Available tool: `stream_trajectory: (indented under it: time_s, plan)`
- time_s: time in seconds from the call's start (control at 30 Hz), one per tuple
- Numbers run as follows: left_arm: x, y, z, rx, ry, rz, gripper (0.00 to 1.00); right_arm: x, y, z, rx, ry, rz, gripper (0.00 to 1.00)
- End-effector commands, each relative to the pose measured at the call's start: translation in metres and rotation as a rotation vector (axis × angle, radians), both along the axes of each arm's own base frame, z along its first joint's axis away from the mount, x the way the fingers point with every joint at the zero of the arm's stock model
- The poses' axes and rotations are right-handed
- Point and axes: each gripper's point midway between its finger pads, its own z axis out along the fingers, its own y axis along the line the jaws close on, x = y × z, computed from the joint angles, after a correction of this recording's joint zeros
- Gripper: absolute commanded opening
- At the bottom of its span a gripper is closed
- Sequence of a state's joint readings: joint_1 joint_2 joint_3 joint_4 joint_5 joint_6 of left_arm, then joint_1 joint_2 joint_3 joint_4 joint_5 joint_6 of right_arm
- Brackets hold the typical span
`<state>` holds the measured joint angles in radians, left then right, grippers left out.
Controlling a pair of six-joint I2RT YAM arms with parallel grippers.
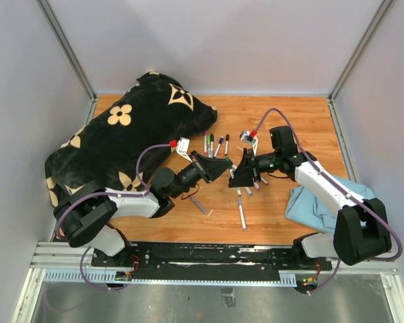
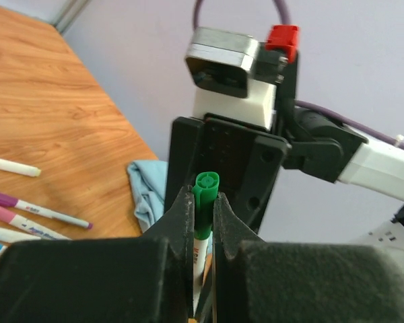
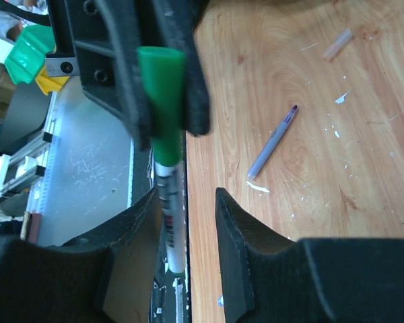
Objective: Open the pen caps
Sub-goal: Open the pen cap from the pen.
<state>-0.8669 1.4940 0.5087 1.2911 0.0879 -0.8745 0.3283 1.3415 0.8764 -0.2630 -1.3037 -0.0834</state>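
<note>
Green pen cap in left jaws, barrel running toward right jaws.

The top view looks steeply down on the whole surface from behind the arm bases. Each wrist view sits close behind its fingers, facing the green-capped marker from opposite sides. All three views share the zone around that marker.

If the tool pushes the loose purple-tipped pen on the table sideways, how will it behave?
The purple-tipped pen looks slim and round, so it would probably roll on the smooth wooden table. Its straight thin barrel seems stiff and light.
</note>
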Motion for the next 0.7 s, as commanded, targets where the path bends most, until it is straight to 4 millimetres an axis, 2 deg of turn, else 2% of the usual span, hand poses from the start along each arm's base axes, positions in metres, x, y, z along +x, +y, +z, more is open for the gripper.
stream_trajectory:
  time_s: [0.0, 0.2, 0.23, 0.27, 0.37, 0.4, 0.5, 0.67]
  plan:
    - [0.017, 0.01, -0.008, 0.036, 0.035, 0.148, 0.0, 0.001, 0.009, 0.005, -0.043, -0.103, -0.01, 0.33]
    - [0.018, 0.015, -0.006, 0.04, 0.037, 0.184, 0.0, -0.003, 0.013, 0.004, -0.054, -0.101, 0.0, 0.03]
    - [0.016, 0.015, -0.005, 0.037, 0.029, 0.179, 0.0, -0.004, 0.014, 0.005, -0.05, -0.092, 0.009, 0.01]
    - [0.013, 0.016, -0.002, 0.026, 0.013, 0.169, 0.02, -0.007, 0.014, 0.007, -0.039, -0.087, 0.027, 0.01]
    - [0.001, 0.017, 0.008, -0.024, -0.035, 0.12, 0.29, -0.017, 0.015, 0.014, 0.011, -0.073, 0.085, 0.01]
    - [-0.002, 0.017, 0.011, -0.035, -0.045, 0.105, 0.33, -0.02, 0.015, 0.015, 0.026, -0.07, 0.1, 0.01]
    - [-0.008, 0.013, 0.015, -0.041, -0.069, 0.066, 0.39, -0.023, 0.016, 0.018, 0.046, -0.057, 0.122, 0.01]
    - [-0.012, 0.011, 0.019, -0.045, -0.086, 0.043, 0.38, -0.025, 0.016, 0.019, 0.056, -0.046, 0.132, 0.01]
